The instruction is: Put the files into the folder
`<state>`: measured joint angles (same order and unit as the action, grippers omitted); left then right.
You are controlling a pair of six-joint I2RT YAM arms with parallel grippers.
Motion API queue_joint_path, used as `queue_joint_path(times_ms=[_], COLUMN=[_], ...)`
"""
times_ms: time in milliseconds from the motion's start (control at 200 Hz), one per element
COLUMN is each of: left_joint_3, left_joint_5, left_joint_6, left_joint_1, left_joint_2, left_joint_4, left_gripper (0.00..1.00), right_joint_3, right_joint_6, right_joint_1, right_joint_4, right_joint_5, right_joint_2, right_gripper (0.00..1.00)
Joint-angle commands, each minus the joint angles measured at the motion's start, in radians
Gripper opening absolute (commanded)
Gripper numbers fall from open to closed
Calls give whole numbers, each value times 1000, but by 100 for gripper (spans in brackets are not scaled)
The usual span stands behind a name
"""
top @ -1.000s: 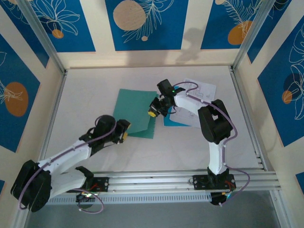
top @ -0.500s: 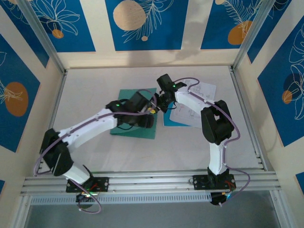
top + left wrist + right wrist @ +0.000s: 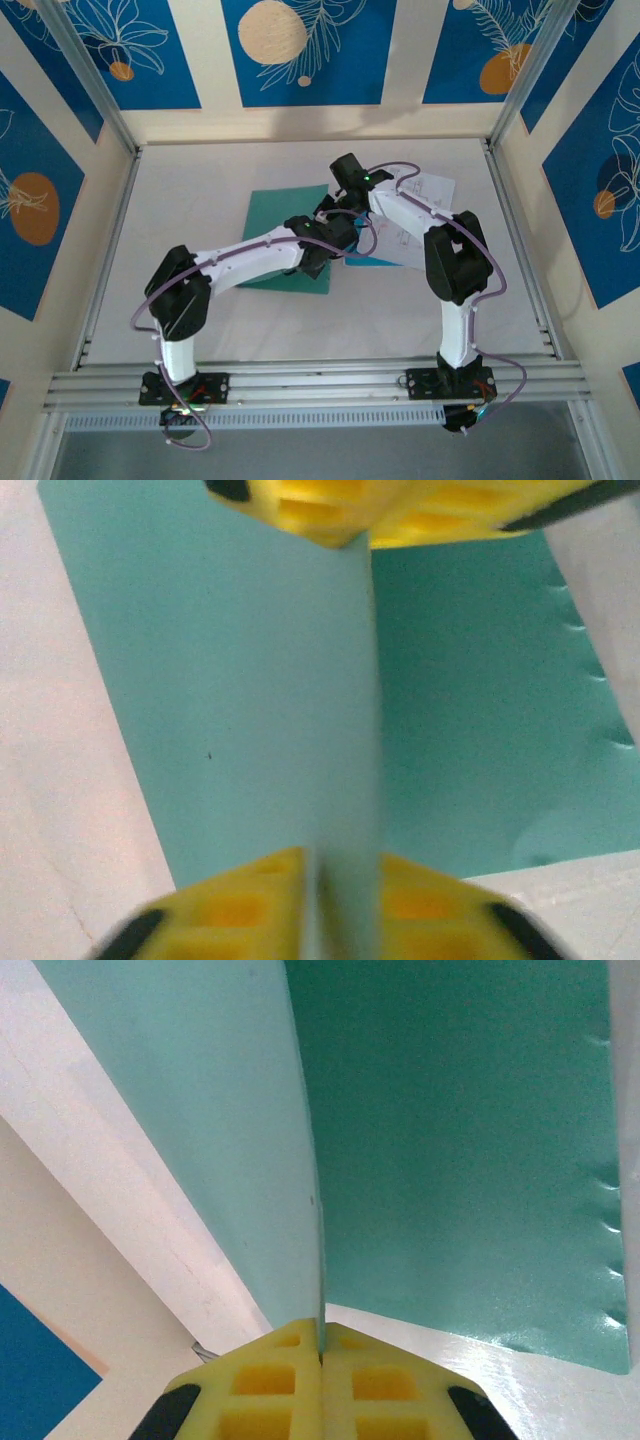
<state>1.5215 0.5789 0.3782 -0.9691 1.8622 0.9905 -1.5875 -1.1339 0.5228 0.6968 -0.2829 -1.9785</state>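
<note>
The teal folder (image 3: 278, 215) lies near the middle of the white table (image 3: 200, 180). Its long axis runs roughly near-to-far, skewed a little leftward at the near end. It is open like a book, with one cover (image 3: 270, 680) standing up on edge.

The left wrist view shows the left gripper (image 3: 340, 890) pinched narrow on that cover's free edge. The right gripper's yellow fingers (image 3: 400, 515) clamp the same edge farther along. The right wrist view shows the right gripper (image 3: 320, 1345) closed tight on the cover, with the inner panel (image 3: 460, 1160) lying flat to the right.

From above, both wrists meet over the folder's right side, where the fingertips seem hidden. The white printed sheets (image 3: 425, 195) and the blue sheet (image 3: 372, 259) lie just right of the folder. Bare table stretches left and toward the far wall.
</note>
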Motion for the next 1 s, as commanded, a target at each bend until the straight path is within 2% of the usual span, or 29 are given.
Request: queue_joint_path(times_ms=[0, 20, 40, 130, 175, 225, 290, 365, 485, 560, 640, 825, 995], left_joint_3=[32, 26, 18, -22, -37, -48, -62, -76, -92, -108, -128, -175, -257], left_joint_5=[66, 63, 62, 34, 14, -15, -40, -75, -123, -147, -162, -171, -211], left_joint_6=[-2, -2, -2, -2, 7, 21, 43, 71, 112, 122, 128, 143, 181], left_joint_1=[0, 1, 1, 3, 8, 16, 25, 39, 64, 77, 87, 122, 194], left_joint_2=[-15, -25, -36, -94, -118, -149, -189, -235, -289, -318, -349, -418, -516], left_joint_4=[31, 26, 18, -19, -29, -35, -40, -47, -49, -58, -67, -64, -88], left_gripper=[0, 0, 0, 0, 0, 0, 0, 0, 0, 0, 0, 0, 0], right_joint_3=[-29, -32, -32, -10, 21, 72, 146, 247, 369, 402, 397, 277, 222], right_joint_6=[26, 34, 42, 74, 84, 88, 78, 56, 24, 11, -4, 13, 6], right_joint_1=[-1, -3, -4, -16, -25, -40, -69, -98, -110, -83, -48, 20, 25], right_joint_4=[48, 47, 45, 12, -17, -50, -89, -124, -179, -208, -225, -171, -101], right_joint_5=[-47, -44, -40, 8, 48, 88, 119, 137, 111, 87, 55, 54, 89], right_joint_2=[34, 40, 43, 104, 155, 211, 274, 331, 353, 317, 248, 61, -42], right_gripper=[0, 1, 7, 47, 62, 72, 75, 74, 62, 50, 37, 20, 15])
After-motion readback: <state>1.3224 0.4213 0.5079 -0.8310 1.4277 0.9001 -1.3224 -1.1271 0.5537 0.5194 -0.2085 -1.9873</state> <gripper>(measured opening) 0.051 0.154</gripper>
